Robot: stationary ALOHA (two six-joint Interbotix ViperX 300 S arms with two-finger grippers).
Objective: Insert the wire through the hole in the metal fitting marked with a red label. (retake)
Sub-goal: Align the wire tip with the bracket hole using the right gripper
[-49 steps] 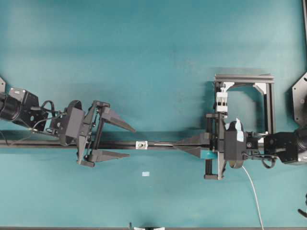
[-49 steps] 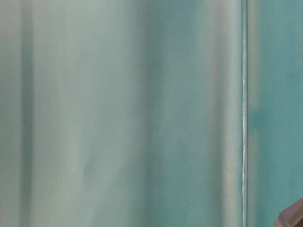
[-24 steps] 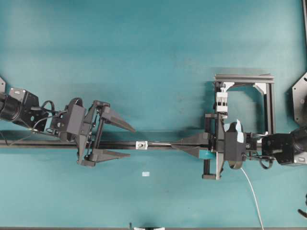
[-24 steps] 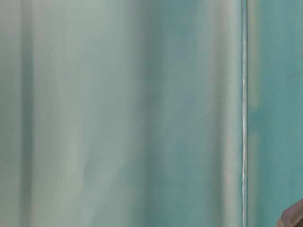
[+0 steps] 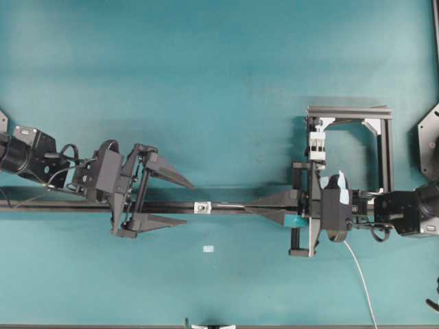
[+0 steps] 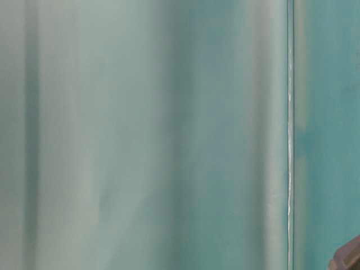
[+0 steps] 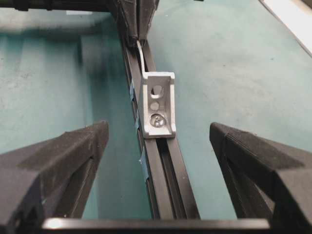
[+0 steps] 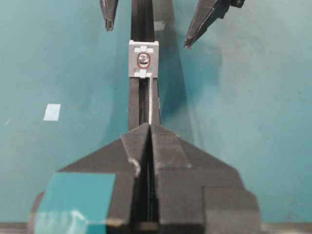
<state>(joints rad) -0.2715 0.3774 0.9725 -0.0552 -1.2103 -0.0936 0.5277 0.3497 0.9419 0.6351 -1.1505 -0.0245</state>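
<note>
The teal surface [image 5: 206,82] carries a long black rail [image 5: 226,205] running left to right across the overhead view; everything below is placed against that rail. A black frame [image 5: 384,147] stands at the rail's right end, on its far side, with a white clip block [image 5: 317,145] on the frame's left post.

The left hand [image 5: 175,202] sits over the left part of the rail, released, its two fingers spread wide with one on either side of the rail and touching nothing. The right hand [image 5: 257,208] lies along the rail from the right, clenched, its fingertips pinched together on the wire [image 8: 150,105].

The fitting [image 5: 202,206] is fixed on the rail between the two hands, nearer the left one. From the right wrist view, the wire runs straight from the closed fingertips along the rail up to the fitting's near edge; whether its tip has entered the hole [image 8: 143,59], ringed in red, cannot be told. A small pale tape scrap [image 5: 208,249] lies on the surface on the near side of the rail.
</note>
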